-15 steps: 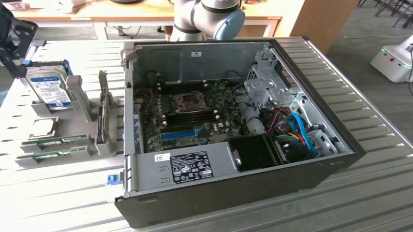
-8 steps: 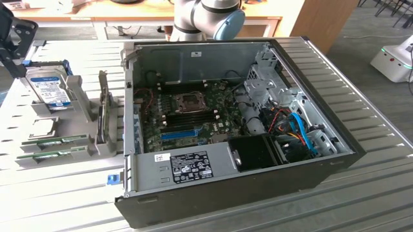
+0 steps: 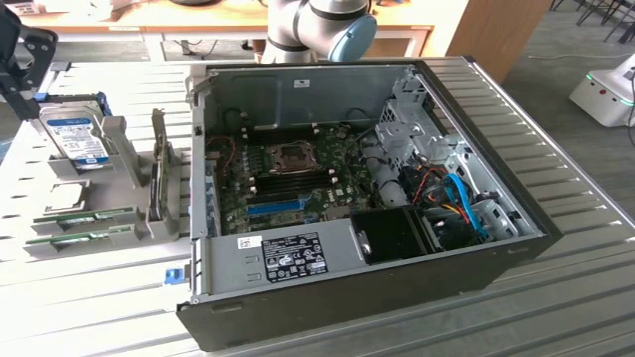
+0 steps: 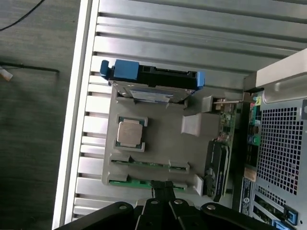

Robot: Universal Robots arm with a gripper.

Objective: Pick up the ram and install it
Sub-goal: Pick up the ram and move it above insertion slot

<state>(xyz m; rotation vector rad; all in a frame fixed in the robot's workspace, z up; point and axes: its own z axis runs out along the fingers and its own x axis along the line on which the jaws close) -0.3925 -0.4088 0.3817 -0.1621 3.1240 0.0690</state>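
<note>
Claw (image 4: 162, 188) up close, tips clenched together and gripping nothing, hanging over the near edge of the grey holder (image 4: 163, 143). Right below those tips stands the ram (image 4: 139, 182), upright in its slot and untouched, with a second green stick (image 4: 148, 163) just beside it on the far side. Farther along sit a processor chip (image 4: 130, 133) and a blue-framed hard drive (image 4: 151, 79). On the exterior view's right, the open computer case (image 3: 417, 291) rests on the slatted bench (image 3: 575, 297).
</note>
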